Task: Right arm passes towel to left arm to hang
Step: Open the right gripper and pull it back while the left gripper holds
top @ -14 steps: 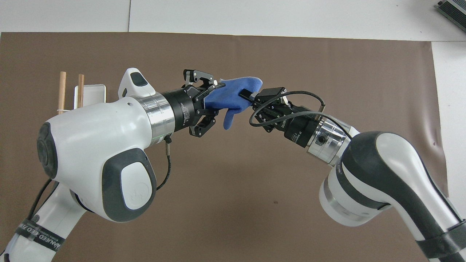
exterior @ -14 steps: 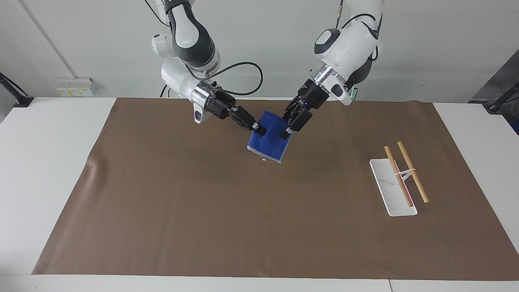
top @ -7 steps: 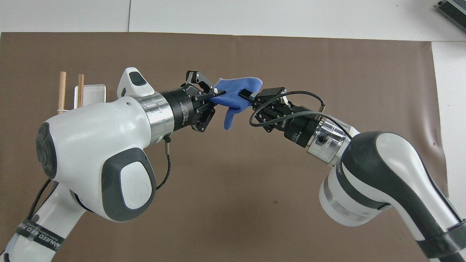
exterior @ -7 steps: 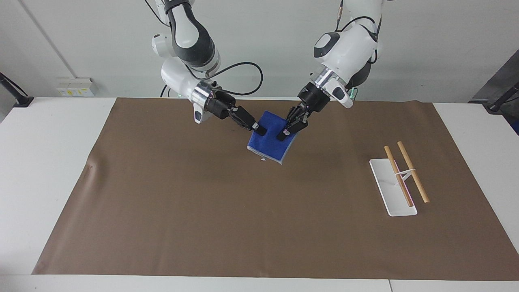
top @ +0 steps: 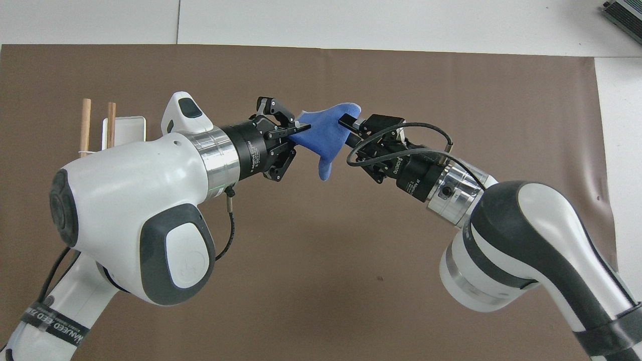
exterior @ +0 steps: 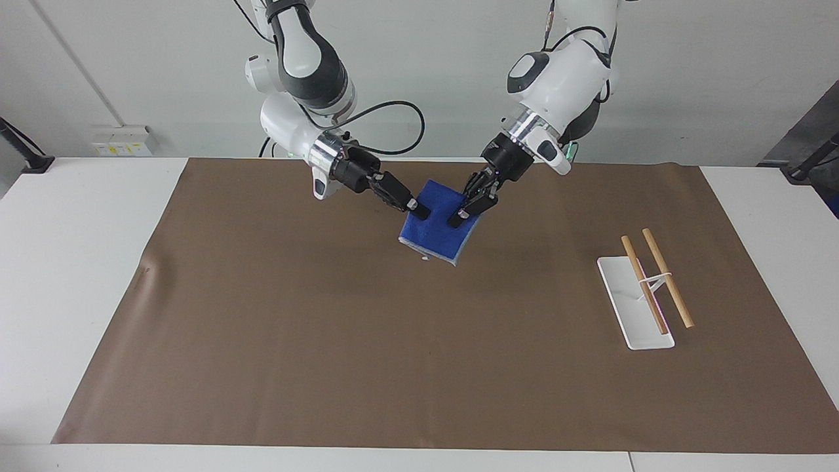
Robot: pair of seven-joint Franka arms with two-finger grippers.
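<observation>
The royal-blue towel [exterior: 436, 235] hangs in the air over the brown mat, stretched between both grippers. My right gripper [exterior: 419, 211] is shut on the towel's upper edge toward the right arm's end. My left gripper [exterior: 457, 218] is shut on the upper edge toward the left arm's end. In the overhead view the towel [top: 323, 140] spans from the left gripper [top: 300, 128] to the right gripper [top: 346, 122], and one corner droops down. The towel's lower hem hangs well above the mat.
A white rack base [exterior: 629, 308] with two wooden rods [exterior: 667, 278] stands on the mat toward the left arm's end; it also shows in the overhead view [top: 123, 128]. The brown mat [exterior: 328, 341] covers most of the white table.
My left gripper has closed on the towel's edge. My right gripper then shifted slightly away from the left one, pulling the towel tauter between them.
</observation>
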